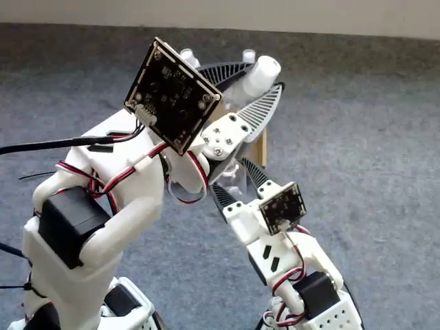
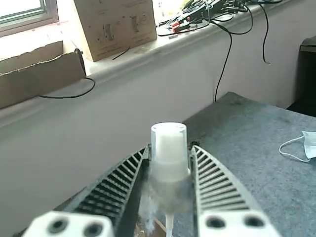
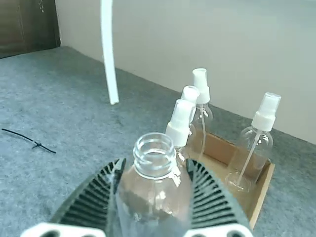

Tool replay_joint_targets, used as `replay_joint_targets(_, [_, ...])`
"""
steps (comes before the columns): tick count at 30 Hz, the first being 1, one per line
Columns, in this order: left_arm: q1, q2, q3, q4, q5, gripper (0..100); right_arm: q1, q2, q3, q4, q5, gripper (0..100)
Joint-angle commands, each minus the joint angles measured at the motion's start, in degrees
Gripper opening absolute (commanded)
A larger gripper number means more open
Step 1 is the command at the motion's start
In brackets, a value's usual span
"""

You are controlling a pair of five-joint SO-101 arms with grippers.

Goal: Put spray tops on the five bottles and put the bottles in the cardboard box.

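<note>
In the high view, the left pincer (image 1: 265,77) is raised over the grey counter (image 1: 364,137), clenched on a white spray top (image 1: 262,70). Below it the right pincer (image 1: 238,183) grips a clear open bottle (image 1: 232,180). Just behind them a wall of the cardboard box (image 1: 259,147) shows, on the side toward the counter's far edge, with the white heads of two capped bottles (image 1: 187,56) rising past the left arm. In the left wrist view, the spray top (image 2: 169,148) stands upright between the two ribbed black fingers (image 2: 217,182), which press on its sides, and its thin dip tube (image 2: 169,224) hangs below. A face mask (image 2: 302,146) lies on the counter off to one side, and loose cables (image 2: 197,17) sit on a windowsill (image 2: 123,59) behind. In the right wrist view, the open bottle (image 3: 154,177) is held upright, squeezed at its shoulders by the pincer's fingers (image 3: 210,197), its threaded neck bare. The dip tube (image 3: 108,54) hangs in the air above the counter, beyond the bottle and not over its mouth. Farther off, four capped bottles (image 3: 256,143) stand upright in the cardboard box (image 3: 260,195), three clustered and one apart. A black cable tie (image 3: 30,141) lies on the counter.
</note>
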Motion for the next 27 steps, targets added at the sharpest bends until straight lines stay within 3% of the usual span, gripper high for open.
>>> replay_joint_targets(1, [1.1,-0.66,2.15,-4.04,0.44,7,0.31,-2.51,-0.66,-1.36,-0.7,0.5])
replay_joint_targets(10, [1.1,-1.01,14.29,-14.42,0.44,7,0.4,-3.82,-0.48,-1.36,-0.7,0.5])
replay_joint_targets(21, [1.1,-1.01,11.65,-16.09,0.44,7,0.4,-3.38,-0.4,-1.54,-0.7,0.5])
replay_joint_targets(27, [1.19,-1.1,16.13,-15.65,0.44,7,0.66,-3.38,-0.66,-1.54,-0.7,0.5])
